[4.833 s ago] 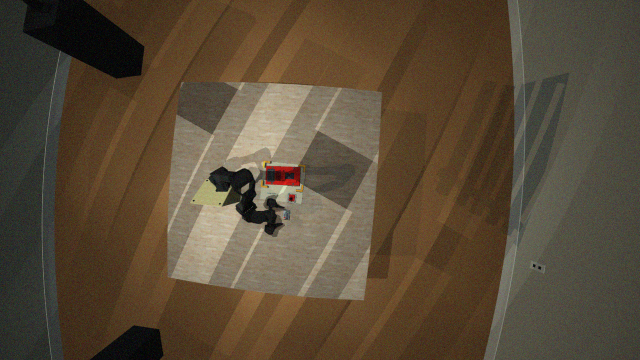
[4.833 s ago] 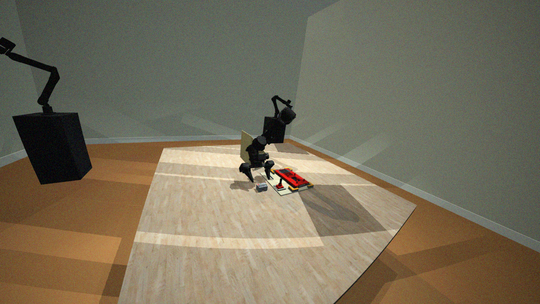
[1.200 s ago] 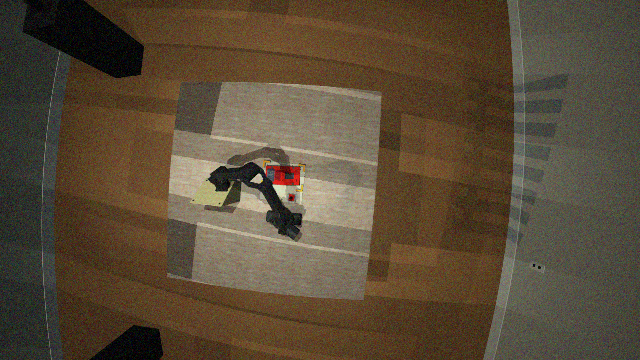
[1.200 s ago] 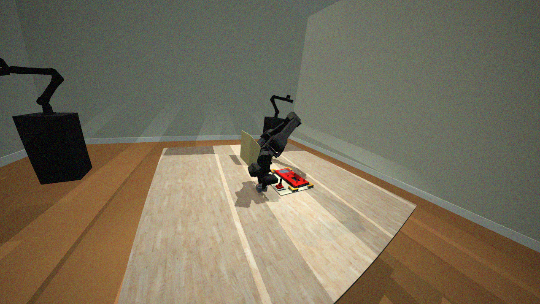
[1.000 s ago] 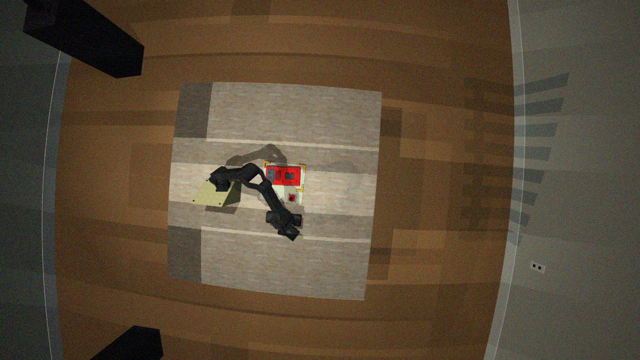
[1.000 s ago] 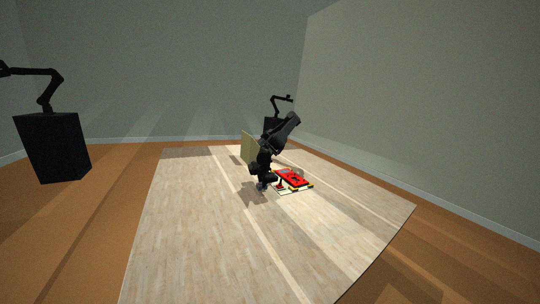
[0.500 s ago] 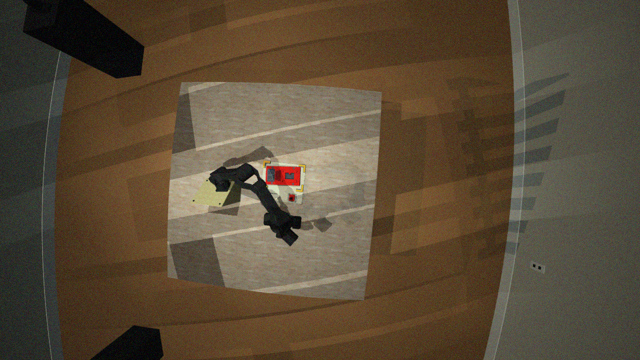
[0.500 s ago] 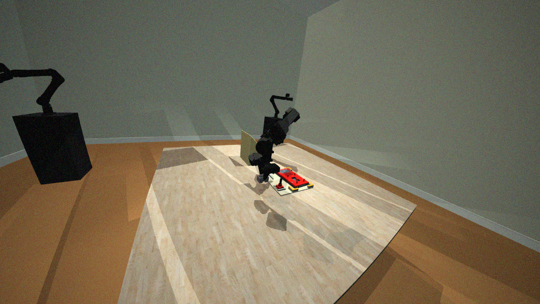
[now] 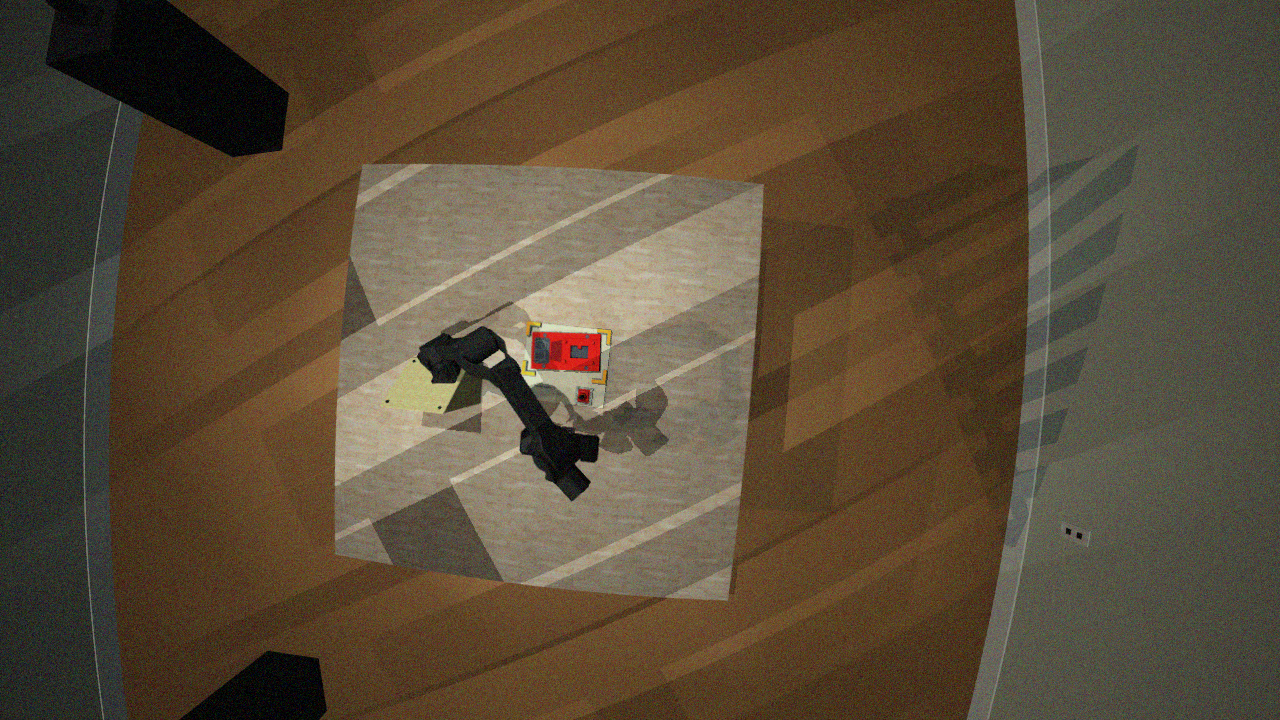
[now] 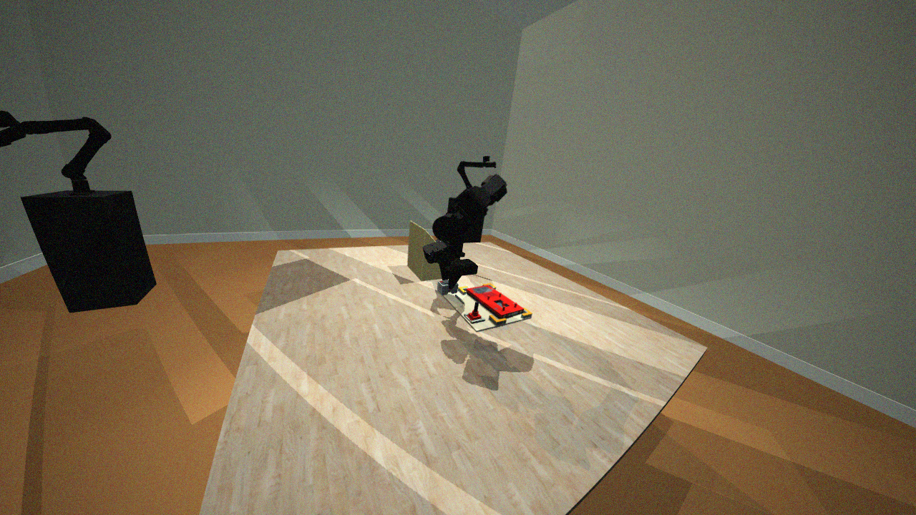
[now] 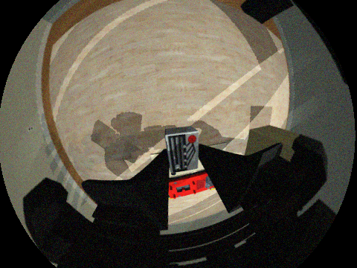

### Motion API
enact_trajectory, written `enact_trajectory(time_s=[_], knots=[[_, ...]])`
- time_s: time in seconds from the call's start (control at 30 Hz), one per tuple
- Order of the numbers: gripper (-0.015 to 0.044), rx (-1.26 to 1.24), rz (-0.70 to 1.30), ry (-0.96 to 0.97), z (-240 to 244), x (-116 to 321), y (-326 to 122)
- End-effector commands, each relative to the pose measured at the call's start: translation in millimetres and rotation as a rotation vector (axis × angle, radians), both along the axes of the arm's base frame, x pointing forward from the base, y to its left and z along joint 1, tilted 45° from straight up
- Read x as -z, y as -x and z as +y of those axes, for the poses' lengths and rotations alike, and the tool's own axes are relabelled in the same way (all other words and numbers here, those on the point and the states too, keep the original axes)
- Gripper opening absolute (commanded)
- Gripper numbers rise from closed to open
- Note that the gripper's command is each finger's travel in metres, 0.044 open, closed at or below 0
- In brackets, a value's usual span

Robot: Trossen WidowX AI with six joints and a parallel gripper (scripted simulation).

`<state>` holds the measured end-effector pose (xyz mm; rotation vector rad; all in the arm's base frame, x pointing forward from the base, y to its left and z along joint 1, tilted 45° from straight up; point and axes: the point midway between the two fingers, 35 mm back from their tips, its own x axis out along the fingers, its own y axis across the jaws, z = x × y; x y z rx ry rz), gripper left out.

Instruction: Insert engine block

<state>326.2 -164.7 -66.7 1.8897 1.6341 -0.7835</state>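
Note:
My gripper (image 10: 451, 284) (image 11: 181, 150) is shut on the grey engine block (image 10: 443, 287) (image 11: 182, 156). It holds the block above the table, beside the car body. The block's ribbed face with a red disc shows in the wrist view. In the top view the block is hidden under the arm. The red car body (image 9: 563, 365) (image 10: 489, 297) (image 11: 191, 186) lies flat between yellow corner brackets. Its dark opening (image 9: 579, 351) (image 10: 501, 303) (image 11: 183, 188) is empty. The slot side and the rib cannot be made out.
A red piece with a black upright post (image 9: 583, 394) (image 10: 474, 314) stands on the pale base plate (image 10: 484, 325), close beside the car body. A yellowish board (image 9: 413, 394) (image 10: 418, 252) (image 11: 265, 138) stands behind my arm. Other black arms stand on pedestals (image 10: 89, 249) away from the table.

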Motion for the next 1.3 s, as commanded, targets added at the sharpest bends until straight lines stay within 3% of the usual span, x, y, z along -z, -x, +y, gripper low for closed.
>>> enact_trajectory(time_s=[0.0, 0.23, 1.27], knots=[[0.0, -0.005, -0.003, 0.005, -6.9, -9.1, 2.2], [0.0, -0.028, -0.025, 0.01, -8.0, -17.6, 2.2], [0.0, -0.504, -0.473, 0.106, 76.9, -61.9, -31.5]])
